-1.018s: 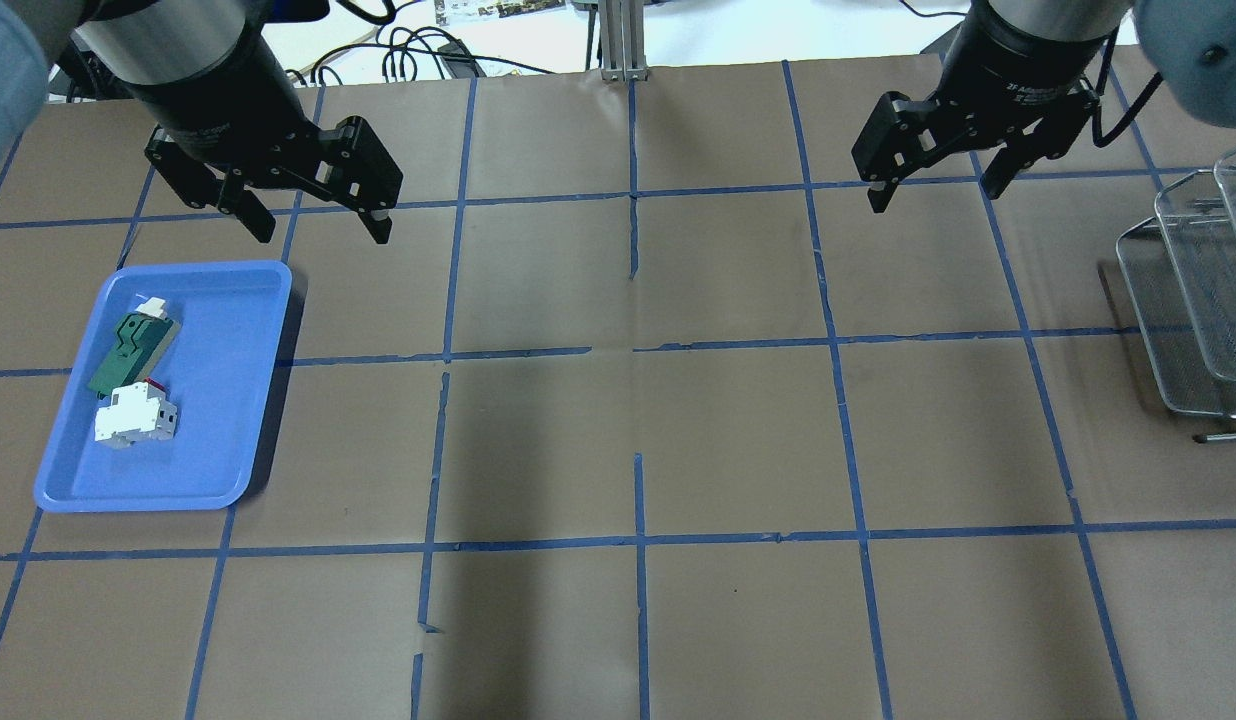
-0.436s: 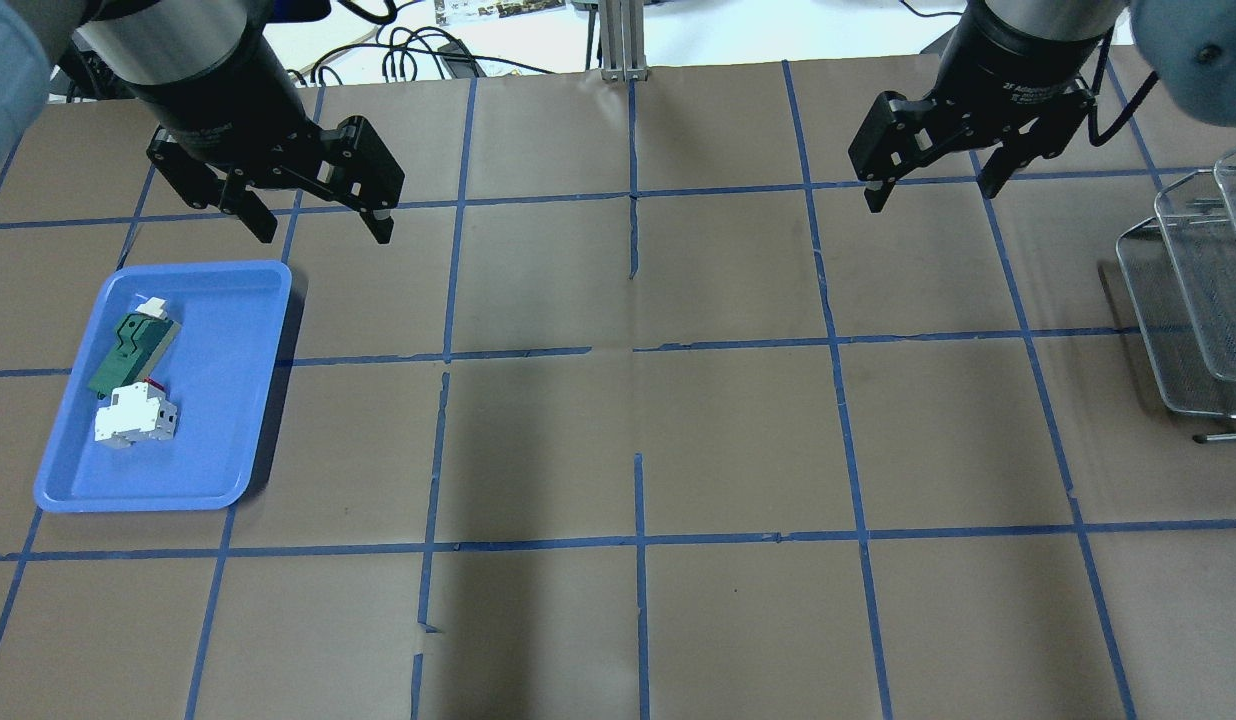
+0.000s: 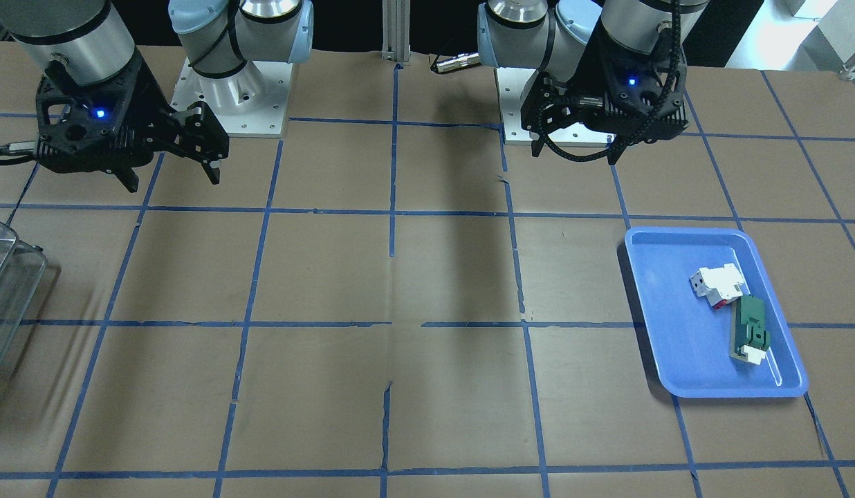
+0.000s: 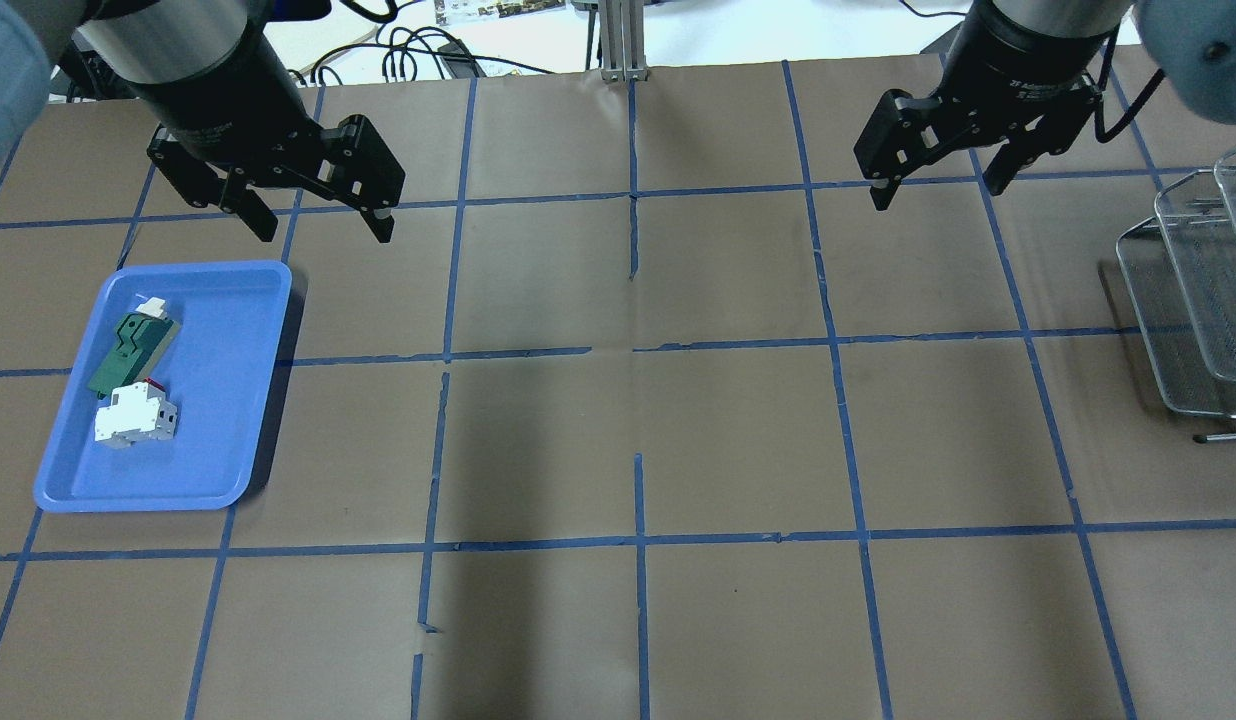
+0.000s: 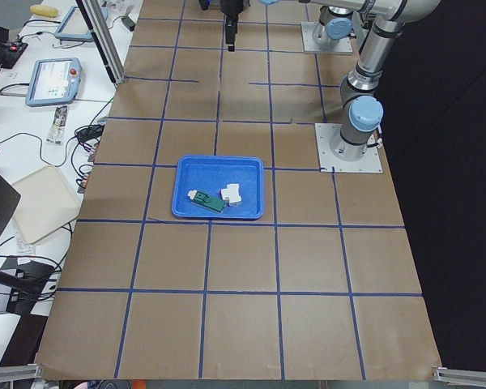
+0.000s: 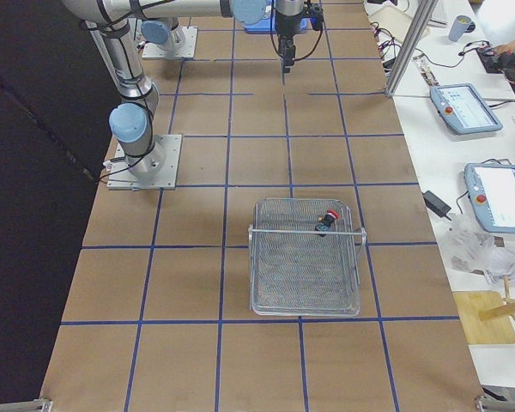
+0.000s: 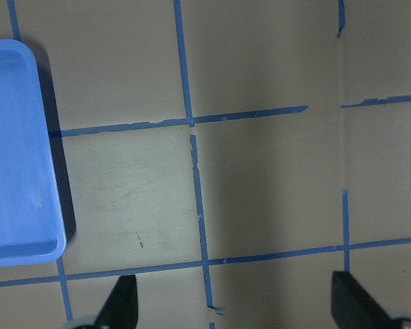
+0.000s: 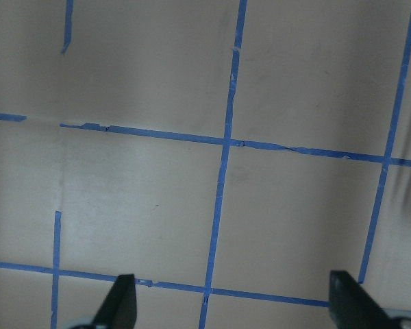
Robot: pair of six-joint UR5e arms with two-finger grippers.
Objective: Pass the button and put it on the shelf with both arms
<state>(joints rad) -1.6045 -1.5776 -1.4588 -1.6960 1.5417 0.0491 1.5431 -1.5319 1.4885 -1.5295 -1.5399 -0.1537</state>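
Note:
The button [image 6: 328,219], red cap on a black barrel, lies in the clear shelf [image 6: 305,275], near its far rim; it shows only in the exterior right view. The shelf stands at the table's right end [image 4: 1193,300], also at the front view's left edge [image 3: 5,290]. My left gripper [image 4: 323,232] is open and empty, hanging high beside the blue tray's far corner [image 3: 575,155] [image 7: 236,308]. My right gripper [image 4: 938,195] is open and empty, high over bare table left of the shelf [image 3: 173,181] [image 8: 236,301].
A blue tray [image 4: 218,300] at the left end holds a green-and-white block [image 4: 133,350] and a white-and-red block [image 4: 135,415]. Brown paper with blue tape lines covers the table. Cables and pendants lie beyond the far edge.
My right gripper has not moved and stays open. The left gripper, tray and shelf have not moved.

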